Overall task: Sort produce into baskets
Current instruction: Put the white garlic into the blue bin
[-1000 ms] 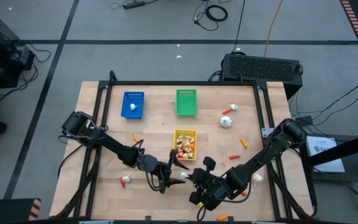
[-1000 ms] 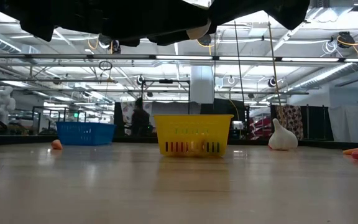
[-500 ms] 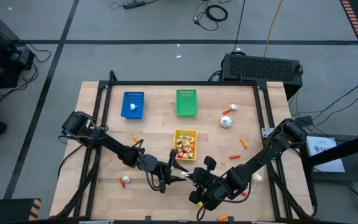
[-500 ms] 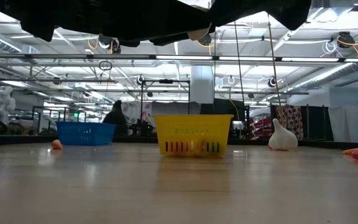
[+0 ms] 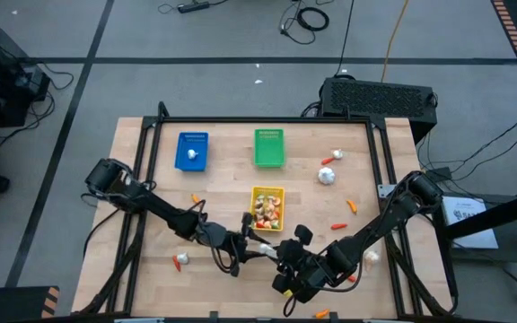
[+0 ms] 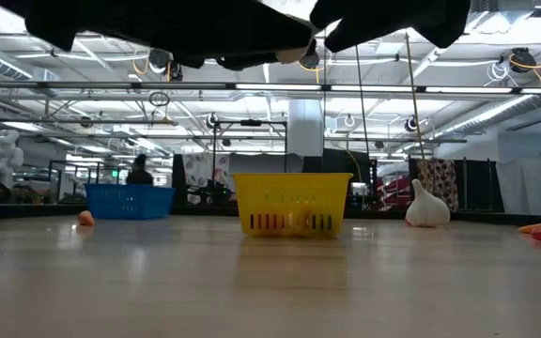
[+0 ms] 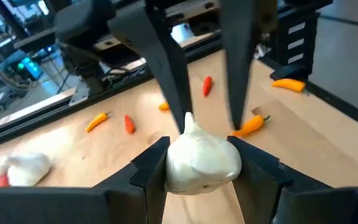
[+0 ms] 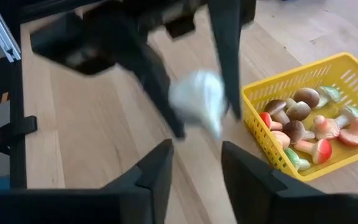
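A white garlic bulb [image 7: 204,163] hangs above the table's near middle, with my left gripper [image 5: 257,249] shut on it. My right gripper [image 5: 275,257] faces it from the table's right and is open. Its two fingers [image 7: 166,74] stand on either side of the bulb's pointed tip [image 7: 188,121]. In the right wrist view the bulb [image 8: 197,99] lies beyond my right gripper [image 8: 197,165]. The yellow basket [image 5: 255,199] holds several toy mushrooms. At the far side stand the blue basket [image 5: 192,142] and the green basket [image 5: 269,147]. My left gripper pinches the bulb's round body [image 7: 173,168] between its two fingers, one on each side. The fingers come nearly level from the table's left. The bulb is lifted clear of the table, and its pointed tip sticks out past the fingertips toward my right gripper.
Loose produce lies on the wooden table: white bulbs [image 5: 328,176] [image 5: 179,260] [image 5: 371,257] and small orange pieces [image 5: 196,198] [image 5: 339,225] [image 5: 352,205]. More orange pieces [image 7: 253,124] lie under the grippers. The yellow basket [image 6: 292,203] stands just beyond them.
My left gripper has shut on the white bulb and taken hold of it, staying in place. My right gripper, which was shut on the bulb, has opened and let go. The bulb stays above the table.
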`<action>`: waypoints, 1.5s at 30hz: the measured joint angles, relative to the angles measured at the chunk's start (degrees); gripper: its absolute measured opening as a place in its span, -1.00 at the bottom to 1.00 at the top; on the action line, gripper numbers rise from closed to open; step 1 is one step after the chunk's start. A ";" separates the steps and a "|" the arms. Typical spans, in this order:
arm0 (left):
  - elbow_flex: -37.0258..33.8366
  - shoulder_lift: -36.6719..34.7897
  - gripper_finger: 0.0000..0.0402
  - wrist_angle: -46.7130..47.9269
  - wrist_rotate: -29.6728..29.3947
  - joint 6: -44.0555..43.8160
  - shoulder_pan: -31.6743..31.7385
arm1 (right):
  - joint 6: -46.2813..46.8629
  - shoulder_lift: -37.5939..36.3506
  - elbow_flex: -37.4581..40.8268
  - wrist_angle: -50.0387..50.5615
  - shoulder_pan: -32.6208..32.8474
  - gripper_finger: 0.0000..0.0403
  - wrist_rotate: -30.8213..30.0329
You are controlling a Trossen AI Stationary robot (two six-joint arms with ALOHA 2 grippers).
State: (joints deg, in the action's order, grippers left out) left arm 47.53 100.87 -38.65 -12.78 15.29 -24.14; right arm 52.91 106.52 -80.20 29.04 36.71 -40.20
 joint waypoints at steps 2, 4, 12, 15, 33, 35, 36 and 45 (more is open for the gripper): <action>0.02 -2.53 -0.23 4.81 -1.07 -1.54 0.11 | 0.18 0.00 0.00 0.66 0.00 -0.28 0.64; 0.02 -5.74 -0.23 11.81 -1.75 -3.55 0.70 | 0.71 0.00 0.00 1.08 0.00 -0.19 1.90; 0.04 -20.97 -0.23 50.03 -8.29 -12.06 6.66 | -0.61 0.01 0.02 1.70 -0.02 -0.02 1.71; 0.03 -25.88 -0.23 63.44 -12.50 -14.41 10.62 | -1.88 0.01 0.02 1.68 -0.02 0.00 0.65; -3.94 -32.78 -0.23 80.72 -8.24 -21.32 52.58 | -5.36 0.04 0.04 2.97 0.56 0.00 -0.29; -4.28 -32.51 -0.23 79.05 -6.73 -22.55 55.03 | -5.40 0.04 0.04 3.20 1.03 0.00 -0.27; -4.54 -32.57 -0.22 78.73 -5.78 -22.77 55.83 | -5.45 0.04 0.04 3.30 1.25 0.00 -0.24; -4.92 -32.60 -0.10 76.38 -3.55 -23.99 57.59 | -5.60 0.04 0.04 4.31 1.66 0.00 -0.22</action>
State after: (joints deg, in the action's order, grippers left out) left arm 42.61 68.27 37.74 -16.34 -8.70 33.45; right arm 47.31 106.56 -80.16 33.36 38.37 -40.42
